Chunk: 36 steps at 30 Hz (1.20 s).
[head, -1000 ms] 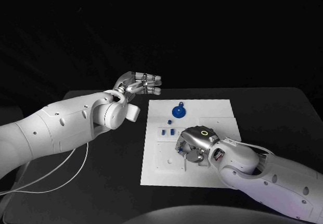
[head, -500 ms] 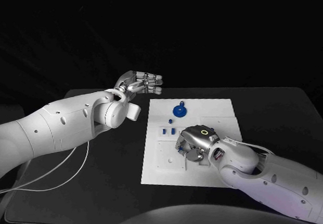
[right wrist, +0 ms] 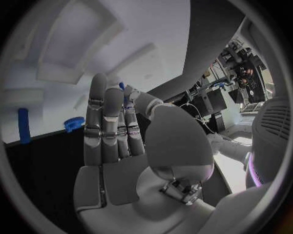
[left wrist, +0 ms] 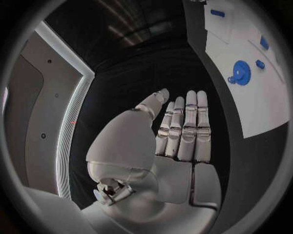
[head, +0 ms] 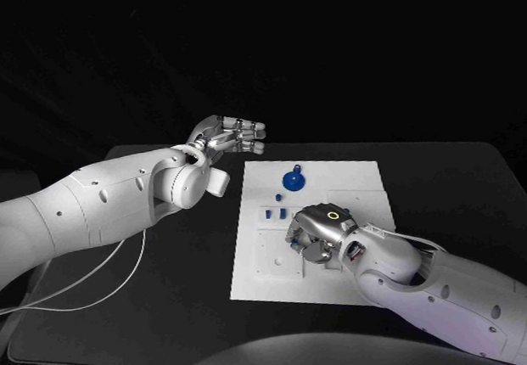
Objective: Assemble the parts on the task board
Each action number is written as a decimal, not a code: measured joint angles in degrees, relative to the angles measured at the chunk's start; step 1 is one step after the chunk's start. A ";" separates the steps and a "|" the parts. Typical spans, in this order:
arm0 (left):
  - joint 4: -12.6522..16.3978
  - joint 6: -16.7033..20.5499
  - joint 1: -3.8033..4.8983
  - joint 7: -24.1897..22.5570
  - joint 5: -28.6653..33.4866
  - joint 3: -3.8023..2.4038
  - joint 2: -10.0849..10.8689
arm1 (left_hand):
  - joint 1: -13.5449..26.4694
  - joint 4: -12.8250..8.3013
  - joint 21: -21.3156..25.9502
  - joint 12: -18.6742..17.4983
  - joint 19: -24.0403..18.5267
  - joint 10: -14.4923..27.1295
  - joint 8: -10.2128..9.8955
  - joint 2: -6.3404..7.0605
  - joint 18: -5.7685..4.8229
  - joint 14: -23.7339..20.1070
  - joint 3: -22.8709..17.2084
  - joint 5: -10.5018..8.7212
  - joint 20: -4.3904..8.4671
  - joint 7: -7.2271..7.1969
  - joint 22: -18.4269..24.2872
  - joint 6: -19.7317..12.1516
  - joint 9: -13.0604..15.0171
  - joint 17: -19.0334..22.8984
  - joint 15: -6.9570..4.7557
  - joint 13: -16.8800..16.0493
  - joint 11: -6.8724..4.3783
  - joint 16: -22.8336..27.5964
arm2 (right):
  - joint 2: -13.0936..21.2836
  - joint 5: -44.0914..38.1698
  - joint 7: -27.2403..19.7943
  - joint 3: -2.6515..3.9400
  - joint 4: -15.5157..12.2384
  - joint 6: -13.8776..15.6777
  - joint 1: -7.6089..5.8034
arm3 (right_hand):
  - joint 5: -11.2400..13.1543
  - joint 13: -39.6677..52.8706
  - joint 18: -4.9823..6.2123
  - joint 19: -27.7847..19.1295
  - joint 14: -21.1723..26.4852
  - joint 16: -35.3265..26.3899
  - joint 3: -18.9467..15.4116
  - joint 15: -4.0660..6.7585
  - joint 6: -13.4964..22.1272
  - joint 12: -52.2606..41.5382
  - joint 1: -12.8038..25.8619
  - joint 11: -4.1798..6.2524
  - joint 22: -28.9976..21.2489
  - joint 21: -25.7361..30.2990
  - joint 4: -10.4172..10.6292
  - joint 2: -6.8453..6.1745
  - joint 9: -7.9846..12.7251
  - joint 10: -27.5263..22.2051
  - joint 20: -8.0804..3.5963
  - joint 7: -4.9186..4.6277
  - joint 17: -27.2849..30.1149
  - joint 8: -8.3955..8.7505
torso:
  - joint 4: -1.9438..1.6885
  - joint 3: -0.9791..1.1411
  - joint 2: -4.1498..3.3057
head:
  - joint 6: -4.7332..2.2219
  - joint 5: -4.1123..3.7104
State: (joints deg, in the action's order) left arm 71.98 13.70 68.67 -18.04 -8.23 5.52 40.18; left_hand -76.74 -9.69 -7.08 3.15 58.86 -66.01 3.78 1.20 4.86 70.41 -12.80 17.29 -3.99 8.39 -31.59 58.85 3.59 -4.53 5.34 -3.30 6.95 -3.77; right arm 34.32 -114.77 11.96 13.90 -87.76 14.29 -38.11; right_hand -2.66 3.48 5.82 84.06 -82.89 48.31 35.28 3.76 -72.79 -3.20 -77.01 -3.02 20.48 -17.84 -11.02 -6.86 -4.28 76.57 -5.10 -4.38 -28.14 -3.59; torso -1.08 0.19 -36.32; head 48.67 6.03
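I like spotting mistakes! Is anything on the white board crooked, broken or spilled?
Nothing stands out. The task board lies flat on the table, the blue gear sits on it near the far end, and small blue parts lie beside the right hand, which works over the middle. The left hand is off the board, holding nothing.

No text, label, brand, number or sign can be read in any of the views. Nothing legible is seen on the task board (head: 338,185), where only plain raised outlines and blue parts are shown. A small ring-shaped mark is seen on the back of the right hand (head: 322,229), but no characters can be made out in it. Equipment at the edge of the right wrist view is too small and blurred for any lettering to be told.
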 measured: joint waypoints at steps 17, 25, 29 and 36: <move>-0.07 -0.37 -0.01 0.30 -0.01 0.00 -0.04 | 0.00 0.00 0.26 0.00 0.00 0.20 0.00 0.00 0.00 0.00 0.00 0.00 0.00 0.00 -0.42 0.00 0.00 -0.01 0.00 0.00 -0.20 0.00 | -0.21 -0.34 0.03 0.06 0.59 -1.45 -0.11 | 0.00 0.00 0.22 0.00 -0.01 0.00 -0.01 -0.01 0.01 -0.07 0.00 -0.13 0.21 0.22 0.00 0.00 0.02 0.14 0.01 -0.01 -0.04 0.00 | 0.02 0.03 0.02 | 0.20 -0.02; -0.08 -0.55 -0.01 0.46 -0.02 0.01 -0.13 | 0.00 0.00 0.26 0.00 0.00 0.19 0.00 0.00 0.00 0.00 0.00 0.00 0.00 0.00 -0.42 0.00 0.00 -0.01 0.00 0.00 -0.20 0.00 | -0.61 -0.73 0.23 -0.13 1.00 -1.49 -0.26 | 0.00 0.02 0.23 -0.01 -0.02 0.00 -0.02 -0.02 0.01 -0.09 0.19 -0.12 0.32 0.22 0.01 0.20 0.03 0.13 0.01 -0.01 -0.03 0.01 | 0.02 0.03 0.01 | 0.16 0.08; -0.10 -0.64 -0.01 0.54 -0.02 0.01 -0.16 | 0.00 0.00 0.55 0.00 0.00 0.19 0.00 0.00 0.00 -0.20 0.00 0.00 0.00 0.00 -0.65 0.00 0.00 -0.01 0.20 0.00 -0.20 0.00 | -0.81 -0.89 0.35 -0.32 1.09 -1.34 -0.27 | 0.00 0.06 0.23 -0.01 -0.03 0.00 -0.17 -0.03 0.06 -0.09 0.25 -0.12 0.40 0.21 -0.13 0.26 0.06 0.12 0.01 -0.06 -0.03 0.06 | -0.02 0.01 0.01 | 0.12 0.08; -0.15 -0.78 -0.01 0.67 -0.03 0.02 -0.22 | 0.00 0.00 0.55 0.00 0.00 0.41 0.00 0.00 0.00 -0.20 0.01 -0.05 0.00 0.00 -0.78 0.00 0.00 -0.01 0.20 0.00 0.02 0.00 | -1.00 -1.06 0.54 -0.47 1.13 -1.13 -0.26 | 0.01 0.06 0.24 -0.01 -0.11 0.00 -0.18 -0.11 0.09 -0.08 0.24 -0.11 0.41 0.38 -0.13 0.27 0.07 0.11 0.02 -0.09 -0.03 0.11 | -0.02 -0.02 0.02 | 0.08 0.05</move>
State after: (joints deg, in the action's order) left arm 71.83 12.92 68.65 -17.37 -8.26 5.53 39.96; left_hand -76.74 -9.69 -6.53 3.15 58.87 -65.60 3.78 1.20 4.86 70.21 -12.80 17.24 -3.99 8.39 -32.37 58.85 3.59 -4.53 5.54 -3.30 6.96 -3.77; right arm 33.32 -115.83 12.51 13.43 -86.63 13.16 -38.37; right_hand -2.65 3.54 6.06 84.05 -82.99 48.31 35.10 3.65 -72.70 -3.28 -76.77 -3.13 20.89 -17.45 -11.15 -6.60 -4.20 76.69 -5.08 -4.47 -28.16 -3.48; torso -1.09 0.16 -36.30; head 48.75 6.09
